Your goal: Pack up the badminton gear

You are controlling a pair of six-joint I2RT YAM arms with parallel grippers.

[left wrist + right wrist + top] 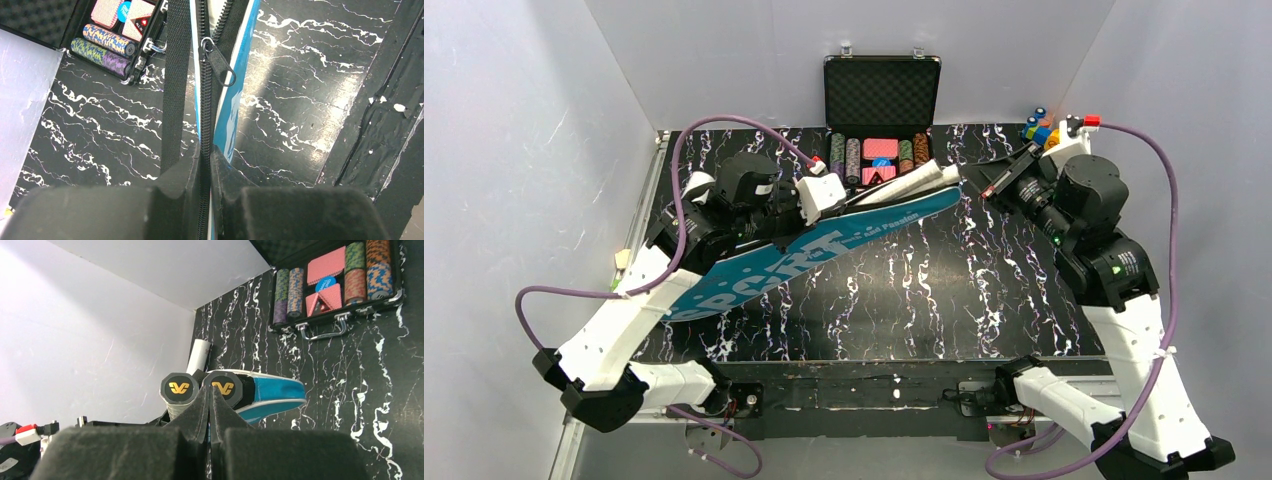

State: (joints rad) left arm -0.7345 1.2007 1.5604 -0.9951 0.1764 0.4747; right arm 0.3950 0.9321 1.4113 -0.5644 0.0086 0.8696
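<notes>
**Top external view.** The blue bag (pixel 824 250), lettered "SPORT" in white, slants across the black marbled tabletop (pixel 944 290). It runs from the left edge toward the middle of the far edge, and its wide end lies across the left arm. The left fingers (pixel 852 203) are at the bag's upper edge, about halfway along it. Pale racket handles (pixel 919 182) stick out of the bag's narrow far end. The right fingers (pixel 976 180) meet the tips of those handles. An open poker-chip case (pixel 882 110) stands at the far edge. Toy blocks (pixel 1039 125) sit in the far right corner.

**Left wrist view.** The left fingers (pixel 195 165) are closed on the bag's zip edge, and the line of zip teeth runs straight between them. The zip pull (pixel 218 62) lies further up the line. Beyond it the zip is parted. A black strap (pixel 175 90) runs beside the zip, and the bag's blue cloth (pixel 232 110) shows on the other side. The poker-chip case (pixel 115 35) is close by, toward the far edge.

**Right wrist view.** The right fingers (pixel 200 405) are pressed together with nothing seen between them. Their tips stand right in front of two black handle ends with gold marks (pixel 179 388), which sit side by side. The bag's narrow blue end (pixel 272 392) wraps the right-hand handle. A white tube (pixel 200 355) shows just behind the handles. The poker-chip case (pixel 340 285) lies well apart at the far edge.
</notes>
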